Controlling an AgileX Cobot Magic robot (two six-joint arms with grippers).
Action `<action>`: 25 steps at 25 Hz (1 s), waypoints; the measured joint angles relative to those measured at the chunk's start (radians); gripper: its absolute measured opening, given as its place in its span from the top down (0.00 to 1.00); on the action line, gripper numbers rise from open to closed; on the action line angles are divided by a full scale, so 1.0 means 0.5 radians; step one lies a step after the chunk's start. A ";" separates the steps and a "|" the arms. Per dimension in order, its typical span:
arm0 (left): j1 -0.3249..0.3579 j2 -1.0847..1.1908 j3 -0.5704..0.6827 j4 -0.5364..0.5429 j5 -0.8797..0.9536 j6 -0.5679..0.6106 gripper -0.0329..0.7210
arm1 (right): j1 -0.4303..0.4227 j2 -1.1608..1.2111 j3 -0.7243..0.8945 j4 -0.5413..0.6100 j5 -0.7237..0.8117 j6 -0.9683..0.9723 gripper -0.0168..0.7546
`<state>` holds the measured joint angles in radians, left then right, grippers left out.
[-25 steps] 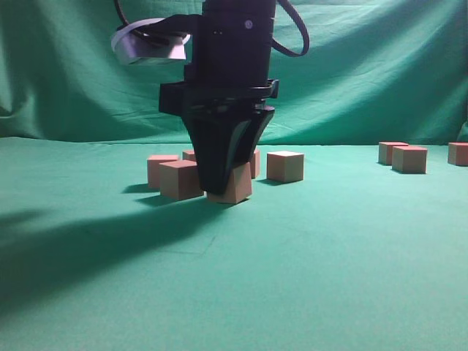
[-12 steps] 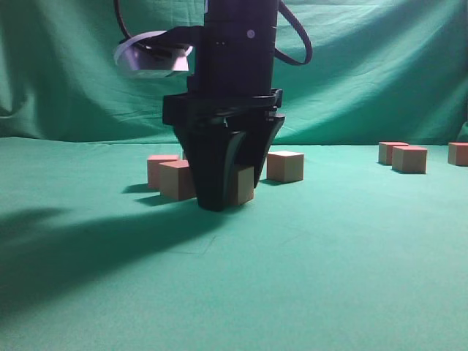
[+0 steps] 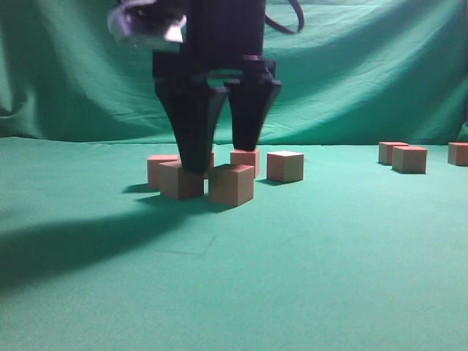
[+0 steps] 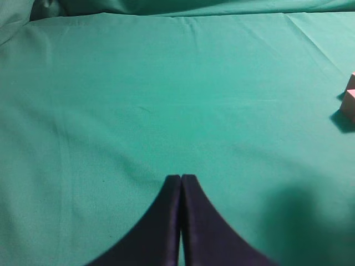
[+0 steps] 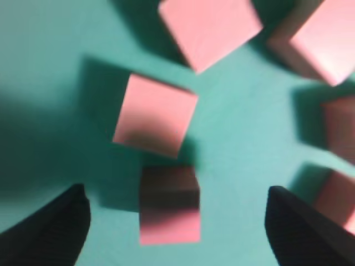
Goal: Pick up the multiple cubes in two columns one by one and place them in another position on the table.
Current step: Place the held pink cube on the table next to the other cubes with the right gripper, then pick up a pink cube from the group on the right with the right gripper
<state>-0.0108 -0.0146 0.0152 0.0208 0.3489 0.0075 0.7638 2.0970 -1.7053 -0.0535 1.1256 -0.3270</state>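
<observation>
The left gripper [image 4: 181,183] hangs over bare table [image 3: 307,278], fingers pressed together. Right of it, the right gripper [image 3: 218,157] stands spread and empty just above the nearest cube [image 3: 231,184]; more cubes [image 3: 408,156] sit far right.

Cubes [image 3: 231,184]: pink-red tops, tan sides. Table [image 3: 329,248] & backdrop [image 3: 380,73]: plain green cloth. Right gripper [image 3: 219,150]: black.

We are looking at a wide flat table covered in slightly wrinkled green cloth [image 3: 307,278]. A cluster of small reddish-pink cubes [image 3: 231,184] is sitting directly on it near the middle, and three more matching blocks [image 3: 409,159] are resting well apart at right.
</observation>
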 joint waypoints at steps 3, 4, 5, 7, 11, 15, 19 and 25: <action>0.000 0.000 0.000 0.000 0.000 0.000 0.96 | 0.000 0.000 -0.219 0.003 0.155 0.013 0.24; 0.000 0.000 0.000 0.000 0.000 0.000 0.96 | 0.000 0.000 -0.300 0.003 0.180 0.035 0.24; 0.000 0.000 0.000 0.000 0.000 0.000 0.96 | 0.000 0.000 -0.376 -0.007 0.188 0.082 0.24; 0.000 0.000 0.000 0.000 0.000 0.000 0.96 | 0.000 -0.014 -0.485 -0.051 0.203 0.170 0.24; 0.000 0.000 0.000 0.000 0.000 0.000 0.96 | 0.000 -0.171 -0.525 -0.201 0.224 0.310 0.32; 0.000 0.000 0.000 0.000 0.000 0.000 0.96 | 0.000 -0.423 -0.528 -0.479 0.237 0.460 0.32; 0.000 0.000 0.000 0.000 0.000 0.000 0.96 | -0.037 -0.680 -0.528 -0.650 0.248 0.548 0.32; 0.000 0.000 0.000 0.000 0.000 0.000 0.96 | -0.479 -0.974 -0.282 -0.652 0.252 0.941 0.32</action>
<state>-0.0108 -0.0146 0.0152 0.0208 0.3489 0.0075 0.5246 1.6102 -1.8464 -0.3797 1.2518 0.1433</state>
